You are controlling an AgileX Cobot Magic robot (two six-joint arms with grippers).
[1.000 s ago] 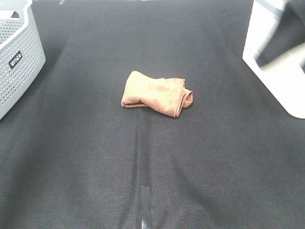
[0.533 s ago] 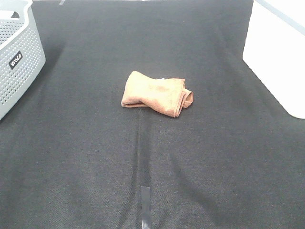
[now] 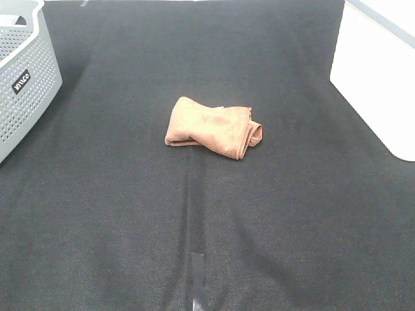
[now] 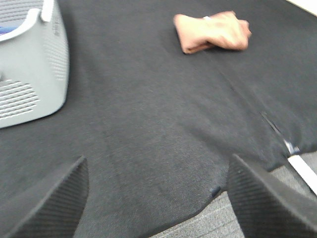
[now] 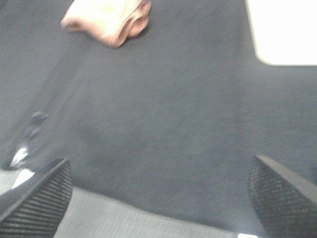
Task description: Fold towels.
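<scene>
Here, the black tabletop [image 3: 130, 214] carries a grey perforated basket [image 3: 23, 71] at its far left corner, a white bin [image 3: 379, 78] far right, and the bunched reddish-brown towel [image 3: 213, 127] mid-table, long axis left-to-right. Both the left gripper [image 4: 156, 198] and right gripper [image 5: 158, 198] are spread wide and empty at the near edge, roughly equally distant.

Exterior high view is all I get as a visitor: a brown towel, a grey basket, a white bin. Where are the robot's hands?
Observer: Out of your picture. The left gripper hangs open near the cloth's front edge.
Operator: And the other?
Observer: The right gripper is open too, holding nothing.
Operator: Are they near the towel?
Observer: No. Both wrist cameras show it far off, with bare black cloth between.
</scene>
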